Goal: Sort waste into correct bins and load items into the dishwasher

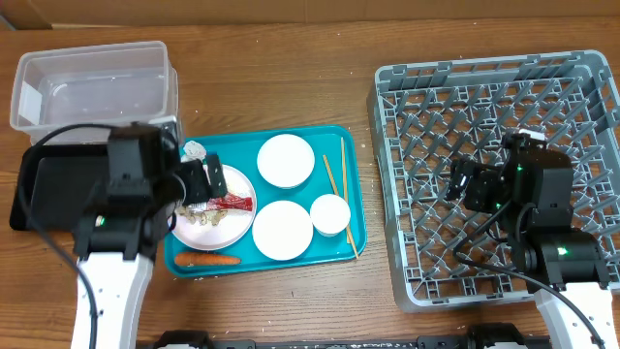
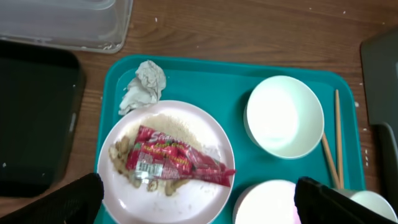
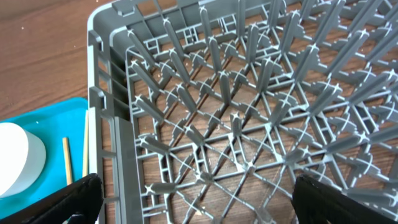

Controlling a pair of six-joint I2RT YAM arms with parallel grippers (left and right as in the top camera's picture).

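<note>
The left gripper hangs, jaws wide apart, over the red snack wrapper lying on the round white plate, apparently lined up for a pick. The right gripper, spread and empty, hovers over the grey pegged plastic dish rack, out of the way.

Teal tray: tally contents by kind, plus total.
Bowls: 2
Cup: 1
Plate: 1
Chopsticks: 2
Wrapper: 1
Crumpled tissue: 1
Carrot: 1
Food scraps pile: 1
Total: 10

A robotics lab bench: wooden table, left arm, right arm, grey dish rack, teal tray.
</note>
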